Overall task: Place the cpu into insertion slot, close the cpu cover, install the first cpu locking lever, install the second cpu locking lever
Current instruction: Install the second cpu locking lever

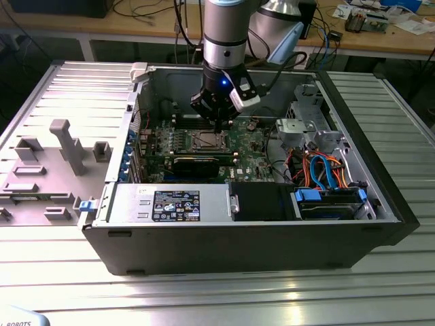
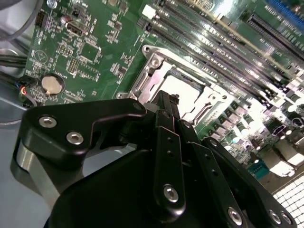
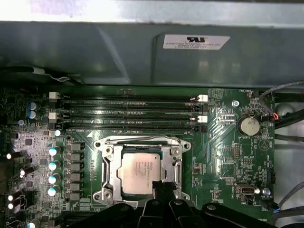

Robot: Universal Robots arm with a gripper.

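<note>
- My claw (image 3: 159,190) hangs just over the near edge of the insertion slot (image 3: 105,171), fingers drawn narrow together and gripping nothing I can see
- The cpu (image 3: 141,171) lies flat in the slot, with the cpu cover (image 3: 176,164) framing it
- I judge the chip light, stiff and fragile underneath; handle it by its edges only

In the first wrist view we see the cpu (image 3: 141,172) in the slot (image 3: 176,167), but the gripper (image 3: 161,190) covers one corner of it and the slot's near rim. In the second wrist view the gripper (image 2: 166,102) hides much of the cpu (image 2: 183,90), and glare washes out the rest of its face. In the exterior view the slot (image 1: 204,141) is too small for us to tell cover from chip.
</note>
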